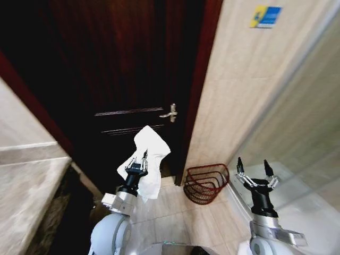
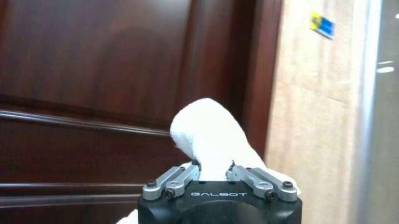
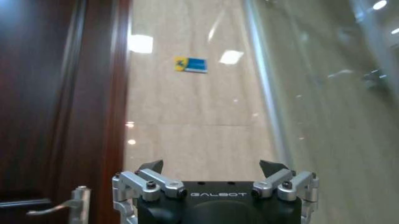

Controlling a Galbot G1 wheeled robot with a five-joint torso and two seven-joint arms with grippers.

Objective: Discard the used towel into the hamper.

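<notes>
A white towel (image 1: 150,154) hangs in the air in front of the dark door, pinched by my left gripper (image 1: 136,162), which is shut on it. In the left wrist view the towel (image 2: 209,135) rises as a folded lump between the closed fingers of that gripper (image 2: 214,166). The hamper (image 1: 206,183), a dark reddish-brown wire basket, stands on the tiled floor against the beige wall, to the right of and below the towel. My right gripper (image 1: 253,166) is held upright to the right of the hamper, open, with nothing between its fingers; it appears again in the right wrist view (image 3: 212,166).
A dark wooden door (image 1: 127,79) with a silver lever handle (image 1: 170,112) fills the middle. A beige tiled wall (image 1: 234,95) with a blue and yellow sticker (image 1: 265,16) runs along the right. A stone counter (image 1: 26,186) lies at the left.
</notes>
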